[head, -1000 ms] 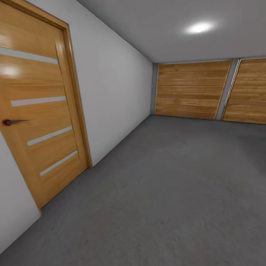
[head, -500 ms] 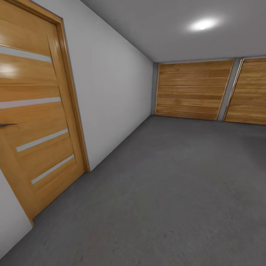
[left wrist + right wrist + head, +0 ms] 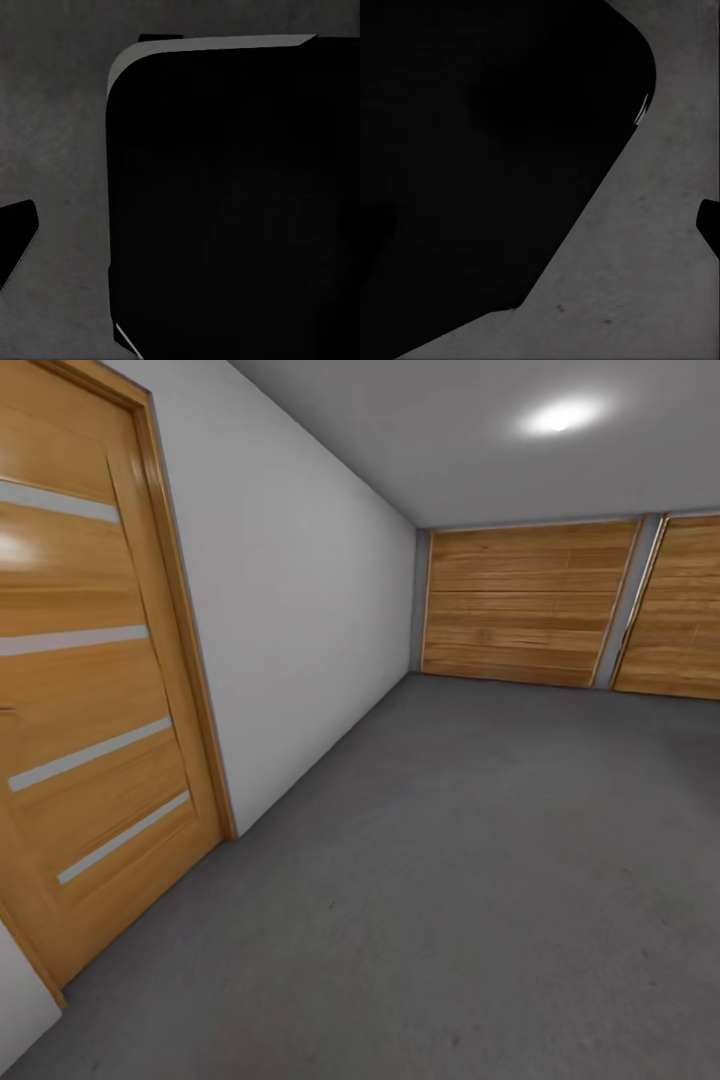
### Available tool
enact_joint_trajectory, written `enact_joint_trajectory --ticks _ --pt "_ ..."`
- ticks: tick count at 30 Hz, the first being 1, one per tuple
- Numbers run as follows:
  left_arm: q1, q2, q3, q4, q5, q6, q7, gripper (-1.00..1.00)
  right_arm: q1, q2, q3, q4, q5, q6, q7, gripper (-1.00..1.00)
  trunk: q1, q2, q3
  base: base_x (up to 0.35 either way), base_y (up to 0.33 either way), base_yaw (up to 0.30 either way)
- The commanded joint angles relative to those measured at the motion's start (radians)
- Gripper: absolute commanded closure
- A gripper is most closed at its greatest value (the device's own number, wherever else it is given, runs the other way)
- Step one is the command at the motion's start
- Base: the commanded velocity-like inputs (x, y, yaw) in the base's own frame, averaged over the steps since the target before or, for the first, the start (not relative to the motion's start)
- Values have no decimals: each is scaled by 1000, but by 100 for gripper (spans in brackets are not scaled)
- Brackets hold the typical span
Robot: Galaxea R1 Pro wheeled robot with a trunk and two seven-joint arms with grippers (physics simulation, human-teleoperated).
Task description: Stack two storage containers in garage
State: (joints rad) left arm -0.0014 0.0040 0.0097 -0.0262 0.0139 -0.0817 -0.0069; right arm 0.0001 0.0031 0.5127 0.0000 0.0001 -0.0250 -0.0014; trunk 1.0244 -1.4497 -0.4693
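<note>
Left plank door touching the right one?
Apart. Head view shows a grey wall strip between the left plank door and right plank door.

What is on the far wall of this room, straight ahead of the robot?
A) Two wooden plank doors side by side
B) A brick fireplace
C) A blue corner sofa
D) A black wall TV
A: in the head view, two wooden plank doors stand side by side on the far wall, beyond the dark grey concrete floor; a wooden door with pale stripes is on the near left wall.
</note>
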Motion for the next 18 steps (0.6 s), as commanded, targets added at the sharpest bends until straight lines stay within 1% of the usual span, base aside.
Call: enact_joint_trajectory --ticks 1,13,18 --pt "0 0 0 0 1 -3 -1 -100 0 0 1 0 0 -3 0 -100 1 0 -1 321 0 0" --pt "0 -1 1 0 1 -3 -1 -100 0 2 1 0 -3 -3 0 -100 1 0 -1 321 0 0" --pt "0 0 1 0 1 -3 -1 -100 0 10 1 0 -2 -3 0 -100 1 0 -1 320 0 0"
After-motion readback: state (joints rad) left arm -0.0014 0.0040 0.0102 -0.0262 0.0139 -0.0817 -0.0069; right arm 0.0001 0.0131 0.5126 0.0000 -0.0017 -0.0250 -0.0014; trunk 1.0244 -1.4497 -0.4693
